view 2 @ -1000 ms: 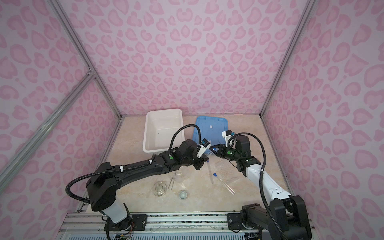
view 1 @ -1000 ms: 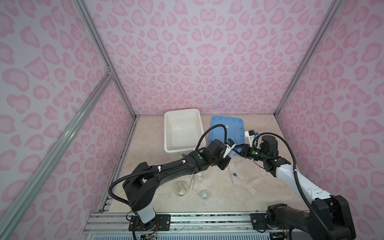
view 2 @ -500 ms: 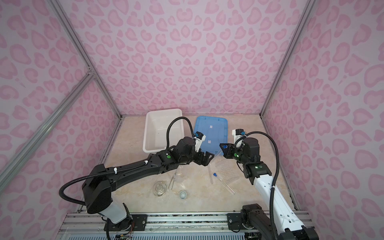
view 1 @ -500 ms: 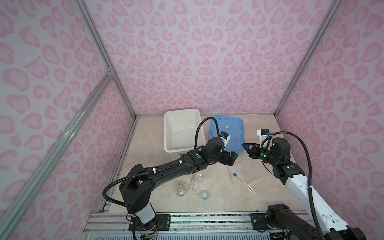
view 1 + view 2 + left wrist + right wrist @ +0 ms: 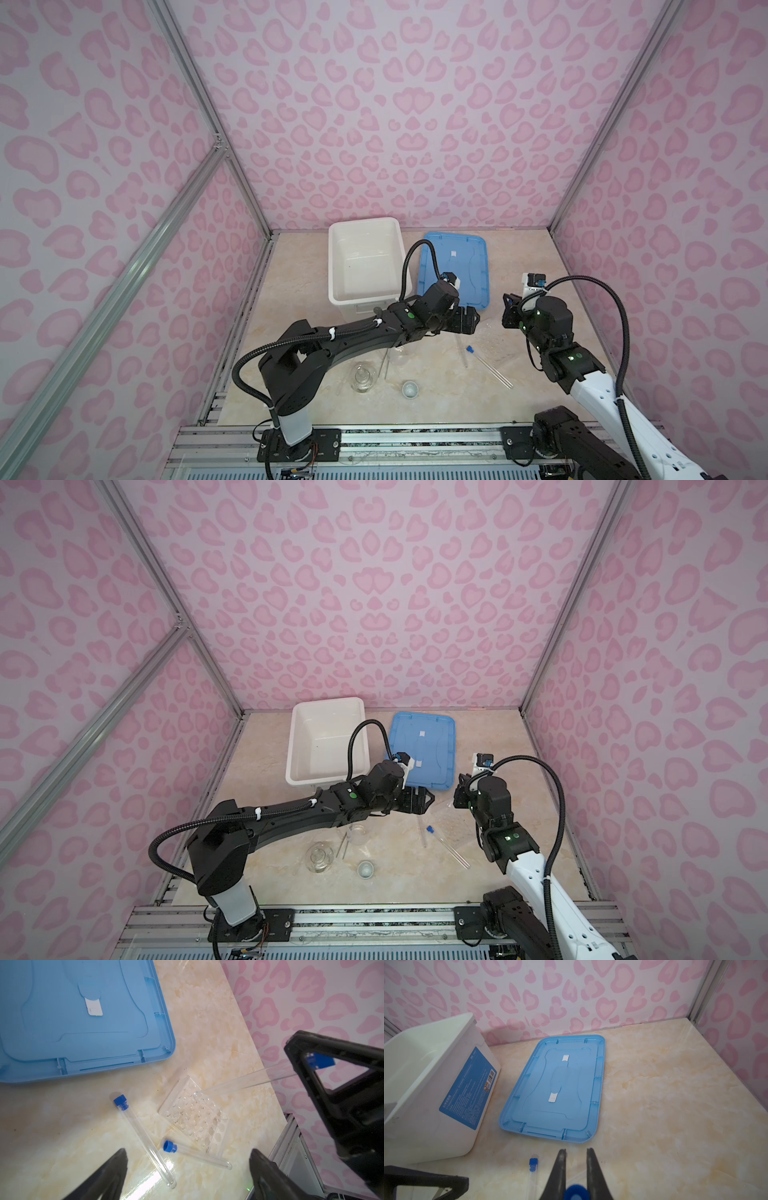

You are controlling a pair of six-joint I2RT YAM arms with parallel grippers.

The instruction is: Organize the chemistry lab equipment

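Observation:
My right gripper (image 5: pixel 576 1149) is shut on a clear blue-capped test tube (image 5: pixel 245 1082); its cap (image 5: pixel 575 1192) sits between the fingers. The tube slants down, and its round end is in the air above the clear tube rack (image 5: pixel 193 1115) lying on the table. My left gripper (image 5: pixel 187 1151) is open and empty above two more capped tubes, one long (image 5: pixel 143 1138) and one beside the rack (image 5: pixel 197 1156). In both top views the left gripper (image 5: pixel 469 322) hangs left of the right gripper (image 5: pixel 509 311). A glass flask (image 5: pixel 363 376), a beaker (image 5: pixel 397 355) and a small white cup (image 5: pixel 409 389) stand near the front.
A large white bin (image 5: pixel 365 257) stands at the back, with a flat blue lid (image 5: pixel 455 266) lying to its right. Thin metal tweezers (image 5: pixel 384 365) lie beside the beaker. Pink patterned walls close in three sides, and a metal rail (image 5: pixel 374 440) runs along the front.
The two grippers were together at the tube. My left gripper has opened and let go, and my right gripper has drawn back to the right with the tube.

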